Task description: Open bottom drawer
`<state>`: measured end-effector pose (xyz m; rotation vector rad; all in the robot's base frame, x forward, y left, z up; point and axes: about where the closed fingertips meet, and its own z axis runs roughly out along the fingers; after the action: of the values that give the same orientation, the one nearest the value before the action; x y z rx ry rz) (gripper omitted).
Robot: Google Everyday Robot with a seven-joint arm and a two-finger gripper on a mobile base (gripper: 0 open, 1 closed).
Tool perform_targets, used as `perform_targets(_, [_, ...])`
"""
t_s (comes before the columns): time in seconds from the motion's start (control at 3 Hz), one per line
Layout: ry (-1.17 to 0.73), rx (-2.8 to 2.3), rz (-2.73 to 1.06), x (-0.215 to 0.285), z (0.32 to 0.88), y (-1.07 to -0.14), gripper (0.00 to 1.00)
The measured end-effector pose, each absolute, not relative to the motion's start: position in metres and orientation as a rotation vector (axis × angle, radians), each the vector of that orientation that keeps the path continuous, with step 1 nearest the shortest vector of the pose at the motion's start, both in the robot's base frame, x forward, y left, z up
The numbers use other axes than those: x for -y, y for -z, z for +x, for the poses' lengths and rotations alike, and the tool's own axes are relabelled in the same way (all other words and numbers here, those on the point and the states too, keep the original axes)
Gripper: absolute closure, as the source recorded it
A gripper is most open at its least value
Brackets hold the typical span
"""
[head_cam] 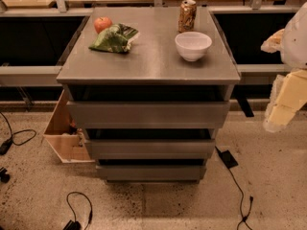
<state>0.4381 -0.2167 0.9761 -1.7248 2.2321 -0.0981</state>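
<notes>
A grey metal cabinet (148,71) stands in the middle of the camera view with three flat drawer fronts. The bottom drawer (151,172) is the narrowest and shortest and sits just above the floor; only a thin dark gap shows above its front. The mid-sized drawer front (151,149) and the widest drawer front (148,114) are above it. My gripper (281,113) hangs at the right edge of the view, higher than the top drawer and well to the right of the cabinet. It touches nothing.
On the cabinet top are a red apple (102,23), a green bag (114,38), a can (187,16) and a white bowl (193,45). A cardboard box (64,133) leans at the cabinet's left. Cables (79,210) and a black adapter (228,159) lie on the floor.
</notes>
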Motion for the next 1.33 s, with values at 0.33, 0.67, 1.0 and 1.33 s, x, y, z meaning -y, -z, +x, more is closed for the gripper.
perform_targets(0.33, [0.098, -2.232, -1.725, 0.217, 0.438, -0.976, 0.0])
perform_targets(0.67, [0.089, -2.237, -1.725, 0.214, 0.435, -0.945, 0.0])
perform_targets(1.0, [0.119, -2.273, -1.677, 0.214, 0.426, -0.863, 0.0])
perform_targets(1.33, [0.139, -2.333, -1.664, 0.219, 0.422, -0.784, 0.0])
